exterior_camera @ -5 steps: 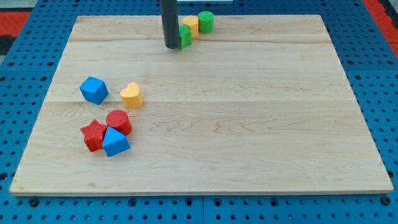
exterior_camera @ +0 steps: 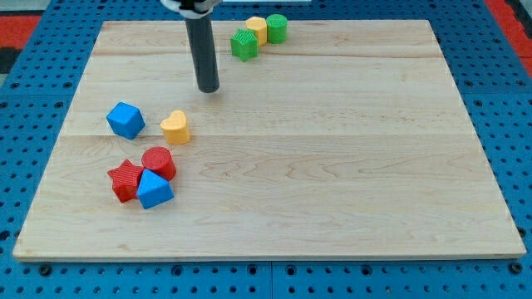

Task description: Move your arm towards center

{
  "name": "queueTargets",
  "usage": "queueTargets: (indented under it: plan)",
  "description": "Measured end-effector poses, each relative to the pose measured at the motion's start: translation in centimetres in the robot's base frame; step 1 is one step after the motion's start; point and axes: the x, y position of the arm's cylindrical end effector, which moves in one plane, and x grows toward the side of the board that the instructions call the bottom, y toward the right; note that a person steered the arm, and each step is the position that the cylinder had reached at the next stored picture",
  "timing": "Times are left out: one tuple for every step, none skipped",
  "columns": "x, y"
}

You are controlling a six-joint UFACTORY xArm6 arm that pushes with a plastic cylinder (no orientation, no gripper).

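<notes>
Eight blocks on the bench (exterior_camera: 332,166): two blue (exterior_camera: 125,120), two red (exterior_camera: 158,161), two green (exterior_camera: 244,44), one yellow heart (exterior_camera: 175,126), plus another yellow (exterior_camera: 256,30).

The dark rod stands upright, entering from the view's top at about 11 o'clock from centre. My tip (exterior_camera: 209,88) rests on the surface, touching nothing.

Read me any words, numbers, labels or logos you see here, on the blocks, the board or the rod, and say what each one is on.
None: no text, numbers or logos show on the wooden board, the coloured blocks, the rod with my tip, or the blue pegboard.
</notes>
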Motion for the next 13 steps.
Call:
queueTargets:
  plan:
    - [0.5,-0.1]
    - [0.7,-0.1]
    - [1.1,-0.1]
    - [1.6,1.1]
    - [1.6,1.8]
    - [1.6,2.1]
    - [1.6,2.6]
    - [1.6,3.4]
    - [1.6,3.6]
    - [1.6,4.2]
    - [2.1,5.1]
    - [2.9,7.0]
    - [3.1,8.9]
